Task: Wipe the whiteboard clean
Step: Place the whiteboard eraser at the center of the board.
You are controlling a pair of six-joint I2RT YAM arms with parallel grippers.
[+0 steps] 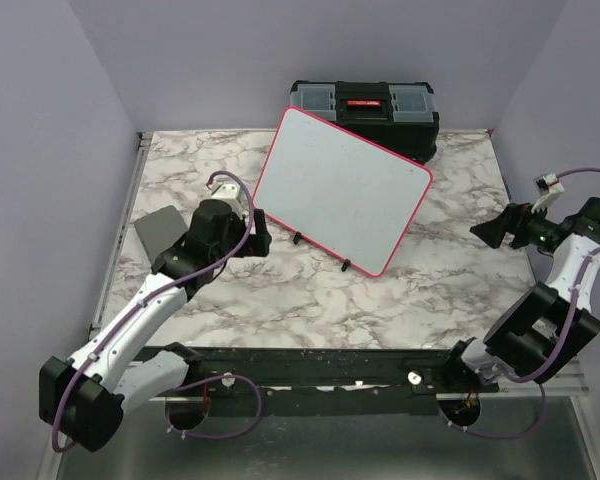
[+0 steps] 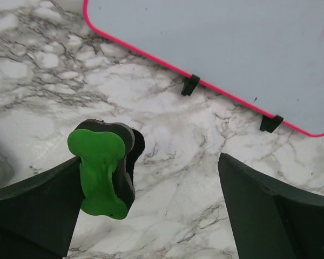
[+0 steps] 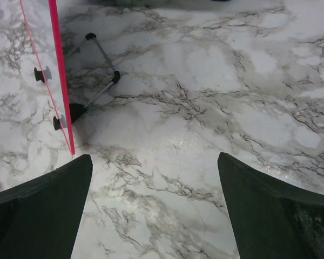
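Note:
The whiteboard (image 1: 342, 188) stands tilted on small black feet mid-table; its pink-rimmed white face shows no writing. My left gripper (image 1: 262, 238) hovers just left of the board's lower edge (image 2: 232, 48), its jaws wide apart. A green-backed eraser with a black pad (image 2: 101, 171) rests against the inner side of the left finger only; the other finger is far from it. My right gripper (image 1: 485, 232) is open over bare marble at the right and holds nothing. The right wrist view shows the board's rim (image 3: 59, 81) edge-on.
A black toolbox (image 1: 365, 105) sits behind the board at the back wall. A small grey flat pad (image 1: 160, 232) lies by the table's left edge, beside the left arm. The board's wire stand (image 3: 100, 54) props it from behind. Purple walls enclose the table.

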